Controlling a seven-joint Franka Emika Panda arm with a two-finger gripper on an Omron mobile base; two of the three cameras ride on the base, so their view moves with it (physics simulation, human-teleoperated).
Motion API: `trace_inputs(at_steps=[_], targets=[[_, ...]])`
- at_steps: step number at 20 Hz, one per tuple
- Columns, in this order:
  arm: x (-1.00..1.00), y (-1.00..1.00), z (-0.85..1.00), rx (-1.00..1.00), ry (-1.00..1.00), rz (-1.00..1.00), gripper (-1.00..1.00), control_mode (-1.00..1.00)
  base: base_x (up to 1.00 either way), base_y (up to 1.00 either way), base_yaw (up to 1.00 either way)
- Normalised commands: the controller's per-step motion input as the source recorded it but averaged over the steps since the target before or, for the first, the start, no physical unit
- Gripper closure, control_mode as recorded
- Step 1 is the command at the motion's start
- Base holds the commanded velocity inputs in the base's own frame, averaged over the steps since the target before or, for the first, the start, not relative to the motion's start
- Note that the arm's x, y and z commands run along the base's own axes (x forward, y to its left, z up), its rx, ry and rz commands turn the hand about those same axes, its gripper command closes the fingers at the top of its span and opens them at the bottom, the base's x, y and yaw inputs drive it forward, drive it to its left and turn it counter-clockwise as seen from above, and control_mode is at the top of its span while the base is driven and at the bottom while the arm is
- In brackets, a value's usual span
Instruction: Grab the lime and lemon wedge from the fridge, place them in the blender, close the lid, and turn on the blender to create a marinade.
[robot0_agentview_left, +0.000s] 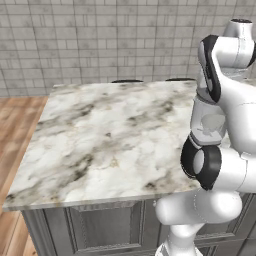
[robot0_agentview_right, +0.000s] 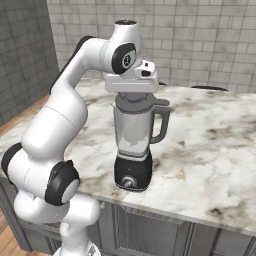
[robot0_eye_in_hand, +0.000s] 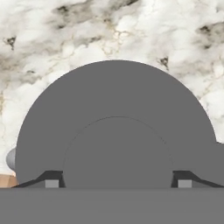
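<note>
The blender (robot0_agentview_right: 133, 150) stands on the marble counter, a black base under a clear tapered jar with a dark side handle. The dark grey lid (robot0_agentview_right: 142, 103) lies flat on the jar's mouth, its tab poking out toward the handle. My gripper (robot0_agentview_right: 132, 92) points straight down on it. In the hand view the lid (robot0_eye_in_hand: 116, 113) fills most of the picture, and my gripper (robot0_eye_in_hand: 117, 183) has its fingertips (robot0_eye_in_hand: 51, 183) set wide against either side of the raised centre. Part of the jar (robot0_agentview_left: 212, 125) shows behind the arm. Lime and lemon wedge are hidden; the fridge is out of view.
The marble island counter (robot0_agentview_left: 100, 140) stretches wide to the left of the arm and to the right of the blender (robot0_agentview_right: 210, 145). Dark stool seats show just beyond its far edge below a tiled wall. Wooden floor (robot0_agentview_left: 15, 125) lies beyond the left edge.
</note>
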Motion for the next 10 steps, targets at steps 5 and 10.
trace_inputs(at_steps=[5,10], targets=[[-0.39,0.06,-0.18,0.00,0.03,0.00,1.00,-1.00,0.00,0.00,0.00],[0.02,0.07,0.01,0.00,0.00,0.00,1.00,-1.00,0.00,0.00,0.00]])
